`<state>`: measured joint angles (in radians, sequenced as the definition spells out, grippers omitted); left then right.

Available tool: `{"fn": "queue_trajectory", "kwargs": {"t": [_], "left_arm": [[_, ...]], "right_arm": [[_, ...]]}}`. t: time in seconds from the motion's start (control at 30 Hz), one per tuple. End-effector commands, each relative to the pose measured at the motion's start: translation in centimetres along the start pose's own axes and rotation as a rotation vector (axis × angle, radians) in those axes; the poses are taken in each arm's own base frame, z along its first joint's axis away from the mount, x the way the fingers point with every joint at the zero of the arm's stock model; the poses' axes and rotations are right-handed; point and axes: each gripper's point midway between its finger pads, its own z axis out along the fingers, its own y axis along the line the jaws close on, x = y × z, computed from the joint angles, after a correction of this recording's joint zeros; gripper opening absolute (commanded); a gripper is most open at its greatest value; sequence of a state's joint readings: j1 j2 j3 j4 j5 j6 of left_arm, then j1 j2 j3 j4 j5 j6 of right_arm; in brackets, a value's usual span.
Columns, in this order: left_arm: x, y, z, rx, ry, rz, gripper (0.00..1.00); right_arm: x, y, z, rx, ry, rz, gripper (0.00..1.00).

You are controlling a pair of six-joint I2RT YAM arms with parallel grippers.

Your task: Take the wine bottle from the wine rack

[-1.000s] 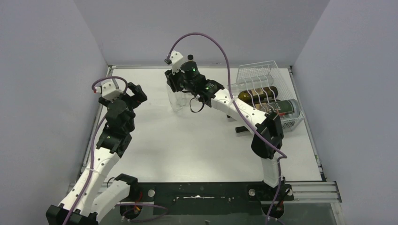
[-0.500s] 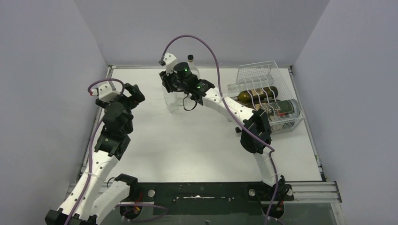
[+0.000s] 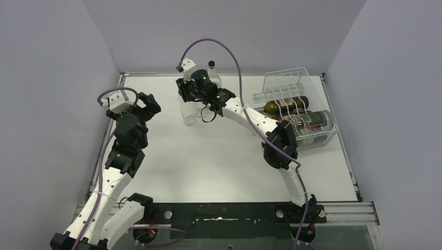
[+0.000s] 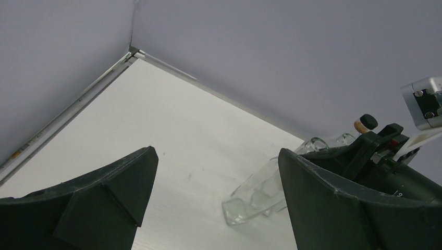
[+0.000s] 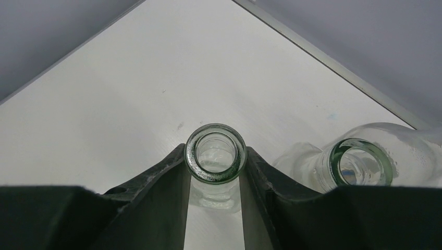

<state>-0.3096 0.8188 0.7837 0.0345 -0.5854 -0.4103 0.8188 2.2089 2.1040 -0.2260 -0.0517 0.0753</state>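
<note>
My right gripper (image 5: 215, 152) is shut on the neck of a clear glass wine bottle (image 5: 215, 172), whose open mouth sits between the fingers. In the top view this gripper (image 3: 194, 98) holds the bottle (image 3: 188, 113) at the far middle-left of the table, well away from the white wire wine rack (image 3: 284, 80) at the far right. The left wrist view shows the bottle (image 4: 255, 192) upright, its base low by the table. My left gripper (image 4: 216, 156) is open and empty, to the left of the bottle in the top view (image 3: 148, 104).
A second clear bottle (image 5: 361, 161) with a cork stopper (image 3: 212, 64) stands close behind the held one. The rack holds a clear bottle (image 3: 266, 96), a dark bottle (image 3: 284, 105) and a labelled bottle (image 3: 312, 120). Grey walls enclose the table.
My right gripper has moved left and a little toward the front with the clear bottle, away from the rack. My left arm shifted slightly left, then stayed still.
</note>
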Motion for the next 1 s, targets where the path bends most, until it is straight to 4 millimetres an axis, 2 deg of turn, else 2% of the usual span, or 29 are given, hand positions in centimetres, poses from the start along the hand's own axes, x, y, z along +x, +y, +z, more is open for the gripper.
{"fn": "queue_trajectory", "kwargs": {"t": [0.0,0.1,0.2,0.4,0.63,0.8,0.97], "left_arm": [[-2.0,-0.8,-0.2,0.035,-0.062,-0.039,0.88],[-2.0,-0.8,-0.2,0.034,-0.062,-0.04,0.88],[-2.1,-0.8,-0.2,0.035,-0.062,-0.039,0.88],[-1.9,-0.9,-0.2,0.042,-0.059,-0.039,0.88],[-1.8,-1.0,-0.1,0.047,-0.055,-0.038,0.88],[-1.8,-1.0,-0.1,0.049,-0.055,-0.038,0.88],[-1.7,-1.1,-0.1,0.052,-0.052,-0.036,0.88]], "right_arm": [[-6.0,-0.7,-0.8,0.015,-0.17,0.054,0.03],[-5.7,-0.8,-0.7,0.012,-0.165,0.059,0.12],[-5.5,-0.6,-0.7,0.003,-0.156,0.047,0.34],[-6.5,-0.5,-1.5,0.0,-0.171,0.035,0.66],[-8.4,0.7,-3.2,-0.015,-0.189,0.009,0.79],[-10.4,1.8,-5.8,-0.024,-0.218,-0.018,0.86],[-11.4,2.9,-8.9,-0.042,-0.239,-0.036,0.92]]}}
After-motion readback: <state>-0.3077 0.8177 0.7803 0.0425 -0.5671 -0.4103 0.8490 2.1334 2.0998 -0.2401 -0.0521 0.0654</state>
